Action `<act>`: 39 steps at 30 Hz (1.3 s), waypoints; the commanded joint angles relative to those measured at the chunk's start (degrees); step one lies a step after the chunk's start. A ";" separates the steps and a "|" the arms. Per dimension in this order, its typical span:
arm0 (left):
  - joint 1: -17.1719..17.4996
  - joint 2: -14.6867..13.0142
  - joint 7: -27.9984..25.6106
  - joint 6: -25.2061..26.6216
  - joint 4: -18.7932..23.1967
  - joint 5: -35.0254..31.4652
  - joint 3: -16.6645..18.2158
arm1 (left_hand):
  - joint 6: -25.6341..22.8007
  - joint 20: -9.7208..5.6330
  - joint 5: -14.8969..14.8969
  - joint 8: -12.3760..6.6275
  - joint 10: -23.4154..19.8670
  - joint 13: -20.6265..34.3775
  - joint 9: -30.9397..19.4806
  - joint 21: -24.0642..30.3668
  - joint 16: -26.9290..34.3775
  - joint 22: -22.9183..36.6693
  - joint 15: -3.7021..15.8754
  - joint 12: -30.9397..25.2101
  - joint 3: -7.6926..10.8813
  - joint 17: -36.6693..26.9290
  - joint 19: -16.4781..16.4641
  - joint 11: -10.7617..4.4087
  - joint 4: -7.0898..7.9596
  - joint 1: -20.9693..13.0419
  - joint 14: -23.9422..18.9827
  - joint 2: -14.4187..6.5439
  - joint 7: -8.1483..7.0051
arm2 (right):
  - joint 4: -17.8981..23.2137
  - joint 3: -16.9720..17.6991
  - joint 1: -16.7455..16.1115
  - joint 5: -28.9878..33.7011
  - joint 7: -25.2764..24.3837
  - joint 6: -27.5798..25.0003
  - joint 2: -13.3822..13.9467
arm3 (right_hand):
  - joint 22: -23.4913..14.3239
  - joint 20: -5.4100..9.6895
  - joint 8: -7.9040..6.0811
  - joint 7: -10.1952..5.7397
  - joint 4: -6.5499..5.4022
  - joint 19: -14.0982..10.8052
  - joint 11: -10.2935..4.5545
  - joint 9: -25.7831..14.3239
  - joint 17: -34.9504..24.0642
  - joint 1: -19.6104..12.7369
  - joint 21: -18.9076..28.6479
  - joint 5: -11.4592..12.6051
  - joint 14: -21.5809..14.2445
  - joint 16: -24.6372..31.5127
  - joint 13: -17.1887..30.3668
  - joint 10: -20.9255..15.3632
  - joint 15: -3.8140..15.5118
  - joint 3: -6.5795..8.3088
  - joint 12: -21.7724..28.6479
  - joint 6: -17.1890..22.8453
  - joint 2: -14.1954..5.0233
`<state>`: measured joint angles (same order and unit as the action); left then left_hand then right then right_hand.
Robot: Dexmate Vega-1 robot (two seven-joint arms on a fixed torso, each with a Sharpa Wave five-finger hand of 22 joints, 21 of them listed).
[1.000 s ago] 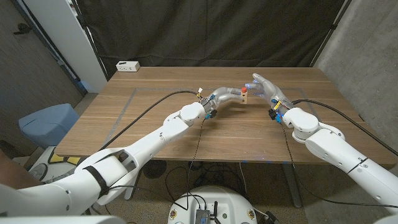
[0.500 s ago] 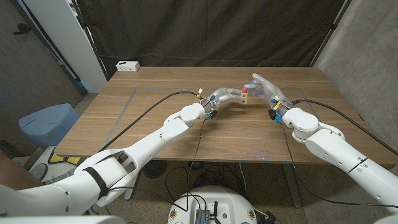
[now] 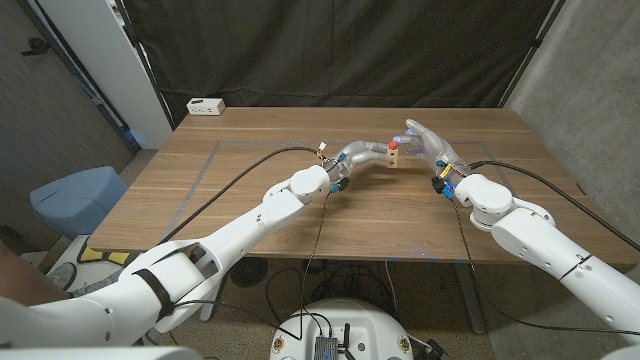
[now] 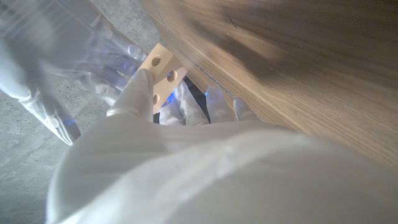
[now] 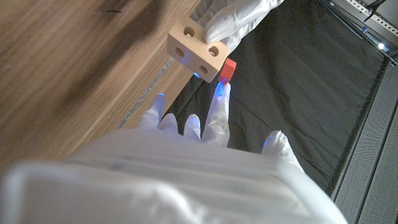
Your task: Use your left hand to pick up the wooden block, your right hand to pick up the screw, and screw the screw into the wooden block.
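Note:
My left hand (image 3: pixel 362 155) holds the small wooden block (image 3: pixel 393 157) above the middle of the table, toward the far side. In the left wrist view, its fingers (image 4: pixel 134 93) wrap the block (image 4: pixel 163 70), whose holes show. The screw's red head (image 3: pixel 394 146) sticks out of the block; it also shows in the right wrist view (image 5: pixel 227 70). My right hand (image 3: pixel 428 142) stands just right of the block with its fingers spread. One fingertip (image 5: pixel 219 93) reaches up to the red head, and the thumb stays apart from it.
A white box (image 3: pixel 205 105) sits at the table's far left corner. A black cable (image 3: pixel 250 165) runs along the left arm over the table (image 3: pixel 250 215). A blue seat (image 3: pixel 75 195) stands left of the table. A dark curtain hangs behind.

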<state>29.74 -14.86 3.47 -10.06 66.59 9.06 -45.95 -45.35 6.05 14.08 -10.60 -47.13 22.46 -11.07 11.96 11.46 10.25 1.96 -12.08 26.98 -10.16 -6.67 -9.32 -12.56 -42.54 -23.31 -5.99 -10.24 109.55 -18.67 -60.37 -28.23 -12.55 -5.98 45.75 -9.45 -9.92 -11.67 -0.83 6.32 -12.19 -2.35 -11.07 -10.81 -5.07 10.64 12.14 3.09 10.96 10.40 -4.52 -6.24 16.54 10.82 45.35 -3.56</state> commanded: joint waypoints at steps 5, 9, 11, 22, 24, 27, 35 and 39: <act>0.04 0.06 -0.11 0.19 0.19 -0.01 -0.05 | -4.85 0.03 0.25 -0.75 -0.17 0.08 -0.24 0.04 0.01 0.32 0.16 -0.23 3.25 0.00 -0.49 -0.37 3.23 0.90 -0.52 -1.50 3.86 | 0.01 0.21 -0.11 -0.06 -0.27 0.13 -0.02 | -0.20 -0.01 -0.37 0.24 0.17 -0.48 -0.16 -0.11 -0.09 -0.10 0.15 0.44 -0.53 0.45 0.19 -0.75 -0.02 0.20 0.39 1.07 0.21; 0.02 0.10 -0.09 0.16 0.12 0.00 -0.08 | -4.94 0.01 0.25 -0.79 -0.19 0.07 -0.24 0.03 0.01 0.32 0.18 -0.24 3.25 0.00 -0.49 -0.41 3.21 0.88 -0.53 -1.48 3.84 | 0.22 0.33 -0.24 -0.13 -0.55 -0.19 0.04 | -0.19 -0.01 -0.44 0.33 0.17 -0.48 -0.01 -0.10 -0.08 -0.10 0.14 0.44 -0.77 0.54 0.18 -1.00 0.00 0.21 0.46 1.40 0.20; 0.00 0.15 -0.09 0.13 0.04 0.01 -0.09 | -4.95 -0.01 0.26 -0.79 -0.23 0.06 -0.24 0.03 0.00 0.32 0.21 -0.24 3.27 0.00 -0.47 -0.39 3.21 0.86 -0.53 -1.52 3.83 | 0.38 0.35 -0.30 -0.11 -0.81 -0.49 0.06 | -0.19 -0.05 -0.55 0.29 0.17 -0.52 -0.06 -0.10 -0.08 -0.10 0.15 0.44 -0.85 0.56 0.18 -1.16 0.02 0.22 0.50 1.76 0.19; 0.00 0.30 -0.13 0.29 -0.12 0.16 -0.06 | -4.91 0.10 0.27 -0.78 -0.24 0.03 -0.24 0.05 0.01 0.32 0.18 -0.23 3.34 -0.01 -0.54 -0.39 3.20 0.74 -0.56 -1.68 3.82 | 0.67 0.69 -0.72 -0.43 -1.36 -0.85 0.06 | -0.19 0.06 -0.75 0.38 0.20 -0.93 0.11 -0.08 -0.06 -0.15 0.26 0.45 -1.41 0.73 0.18 -1.90 0.16 0.26 0.67 2.74 0.16; -0.01 0.32 -0.16 0.26 -0.17 0.19 -0.04 | -4.93 0.09 0.27 -0.78 -0.21 0.03 -0.24 0.06 0.02 0.32 0.16 -0.22 3.33 0.00 -0.57 -0.38 3.20 0.74 -0.58 -1.67 3.91 | 0.72 0.71 -0.74 -0.44 -1.48 -0.97 0.04 | -0.19 0.08 -0.78 0.47 0.20 -1.00 0.07 -0.08 -0.05 -0.16 0.27 0.45 -1.61 0.79 0.17 -2.02 0.14 0.27 0.69 2.91 0.15; -0.05 0.35 -0.19 0.18 -0.32 0.21 -0.01 | -4.98 0.11 0.26 -0.80 -0.25 0.03 -0.24 0.05 0.02 0.31 0.21 -0.24 3.34 -0.01 -0.55 -0.34 3.21 0.73 -0.58 -1.69 3.86 | 0.76 0.74 -0.77 -0.50 -1.62 -1.14 0.03 | -0.19 0.06 -0.87 0.47 0.21 -1.05 0.08 -0.08 -0.05 -0.17 0.27 0.45 -1.72 0.81 0.17 -2.27 0.21 0.28 0.75 3.25 0.14; -0.30 0.68 0.03 -0.20 -1.17 0.40 -0.03 | -4.97 0.17 0.26 -0.80 -0.26 0.04 -0.24 0.07 0.01 0.32 0.16 -0.25 3.37 -0.01 -0.59 -0.31 3.27 0.78 -0.59 -1.74 3.93 | 1.20 1.01 -1.14 -0.50 -2.21 -1.47 0.16 | -0.19 0.02 -0.99 0.65 0.21 -1.27 -0.07 -0.07 -0.04 -0.21 0.31 0.46 -2.08 0.89 0.17 -2.72 0.15 0.34 0.81 3.95 0.06; -0.46 0.93 0.10 -0.45 -1.71 0.48 -0.06 | -4.92 0.14 0.27 -0.77 -0.24 0.04 -0.24 0.05 -0.01 0.32 0.15 -0.23 3.40 0.01 -0.56 -0.45 3.27 0.78 -0.60 -1.75 3.84 | 1.39 1.16 -1.33 -0.49 -2.45 -1.57 0.22 | -0.19 -0.01 -1.18 0.71 0.22 -1.36 0.00 -0.06 -0.03 -0.23 0.31 0.47 -2.28 0.92 0.16 -2.99 0.29 0.36 0.85 4.63 0.03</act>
<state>29.75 -14.58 3.32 -9.88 66.51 9.32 -46.02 -45.35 6.05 13.86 -10.60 -47.13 22.21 -11.05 11.96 11.46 10.25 1.96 -12.03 27.00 -10.15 -6.67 -9.32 -12.58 -42.56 -23.31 -6.01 -10.24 110.46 -17.86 -61.27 -28.58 -13.81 -6.70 45.82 -9.45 -9.83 -12.34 -0.02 6.33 -13.12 -2.44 -11.01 -10.65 -5.08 10.64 12.14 1.22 11.30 10.41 -7.09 -6.04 16.54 11.26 49.05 -3.56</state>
